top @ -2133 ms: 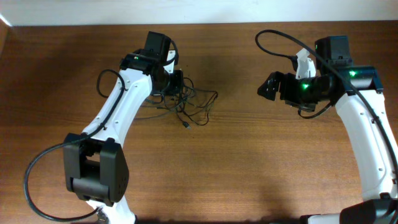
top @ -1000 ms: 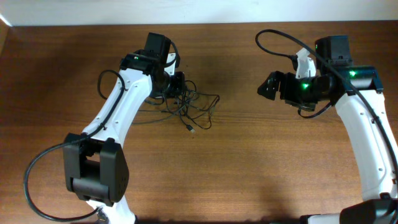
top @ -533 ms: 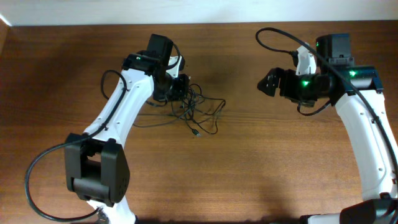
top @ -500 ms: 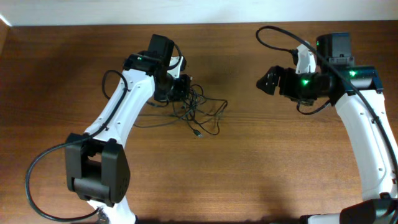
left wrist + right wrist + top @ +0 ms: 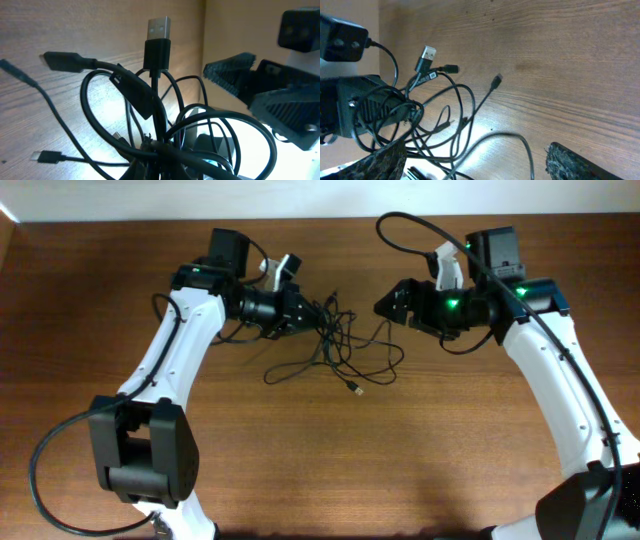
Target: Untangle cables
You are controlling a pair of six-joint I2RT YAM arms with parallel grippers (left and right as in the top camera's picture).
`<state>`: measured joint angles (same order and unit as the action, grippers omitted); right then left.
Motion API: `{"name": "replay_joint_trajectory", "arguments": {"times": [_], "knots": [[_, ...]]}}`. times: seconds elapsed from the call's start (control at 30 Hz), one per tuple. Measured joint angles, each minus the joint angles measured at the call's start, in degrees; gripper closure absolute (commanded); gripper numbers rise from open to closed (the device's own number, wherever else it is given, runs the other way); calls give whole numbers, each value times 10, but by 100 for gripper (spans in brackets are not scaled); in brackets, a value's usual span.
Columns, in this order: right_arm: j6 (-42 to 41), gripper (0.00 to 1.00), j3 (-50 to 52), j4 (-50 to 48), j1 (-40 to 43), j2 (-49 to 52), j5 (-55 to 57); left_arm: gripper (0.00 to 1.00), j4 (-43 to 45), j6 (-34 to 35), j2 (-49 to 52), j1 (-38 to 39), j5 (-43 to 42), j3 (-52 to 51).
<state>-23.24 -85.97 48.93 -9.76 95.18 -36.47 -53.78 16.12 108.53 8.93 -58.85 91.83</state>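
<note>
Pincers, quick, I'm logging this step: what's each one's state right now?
Left pincer: closed, holding the cables.
Right pincer: open, holding nothing.

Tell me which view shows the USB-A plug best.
Left wrist: the USB-A plug is close and sharp, sticking up above the cables. Right wrist shows it small but recognisable. Overhead: too small to pick out.

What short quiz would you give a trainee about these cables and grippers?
1. True or false: the right gripper is shut on the cables.
2. Which holds the cables? A: left gripper; B: right gripper; C: neither.
3. Fill in: the loose cable ends hang above the wooden ____.
Key: 1 false, it is open; 2 A; 3 table.
</note>
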Motion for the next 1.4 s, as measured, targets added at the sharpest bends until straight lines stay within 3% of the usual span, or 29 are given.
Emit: {"name": "replay_joint_trajectory", "arguments": {"times": [0.07, 0.13, 0.2, 0.27, 0.37, 0.47, 0.57, 0.67, 0.77, 0.83, 0.87, 0.93, 1.0, 1.1, 1.13, 1.17, 1.2, 1.23, 1.27, 1.4], "knots": [[-3, 19, 1, -25, -13, 7, -14, 100, 6, 0, 0, -11, 4, 0], [-10, 20, 1, -68, -38, 12, -35, 100, 9, 0, 0, -5, 67, 0], [-40, 24, 1, -75, -64, 13, 7, 100, 9, 22, 0, 7, 165, 0], [-80, 30, 1, -92, -92, 14, 58, 100, 9, 30, 0, 8, 197, 0], [-144, 32, 0, -129, -132, 37, 106, 100, 9, 34, 0, 8, 215, 0], [-170, 42, 0, -133, -140, 97, 116, 100, 10, 34, 0, 8, 216, 0], [-176, 60, 0, -144, -140, 120, 113, 100, 10, 34, 0, 8, 216, 0], [-189, 96, 0, -138, -144, 129, 107, 100, 43, 34, 0, 8, 182, -1], [-187, 96, -5, -105, -133, 131, 83, 96, 56, 3, -1, -1, 151, -1], [-136, 96, -17, -84, -103, 124, 19, 96, 44, -31, -29, -20, 172, -7], [-96, 96, -14, -23, -71, 97, 35, 89, 41, -38, -51, -32, 212, -8], [-54, 96, -8, 17, -14, 84, 73, 66, 39, -45, -105, -96, 318, -3], [-27, 96, -2, 36, 4, 45, 87, 61, 24, -61, -112, -100, 387, -1], [-7, 96, -2, 46, 3, 15, 92, 55, 15, -71, -112, -98, 399, -1], [-5, 89, -3, 57, 3, 15, 93, 54, 8, -72, -112, -97, 399, -1], [-2, 60, -12, 97, 3, 14, 95, 52, -3, -83, -112, -97, 385, -1], [6, 44, -16, 99, 3, 13, 97, 53, -5, -93, -112, -94, 367, -1], [7, 19, -22, 120, 4, 13, 117, 55, -5, -98, -112, -85, 356, -1], [3, 2, -24, 142, 6, 11, 158, 59, -9, -108, -112, -50, 343, -1], [-37, 1, -26, 199, 31, 10, 293, 69, -19, -115, -83, 56, 355, -1]]}}
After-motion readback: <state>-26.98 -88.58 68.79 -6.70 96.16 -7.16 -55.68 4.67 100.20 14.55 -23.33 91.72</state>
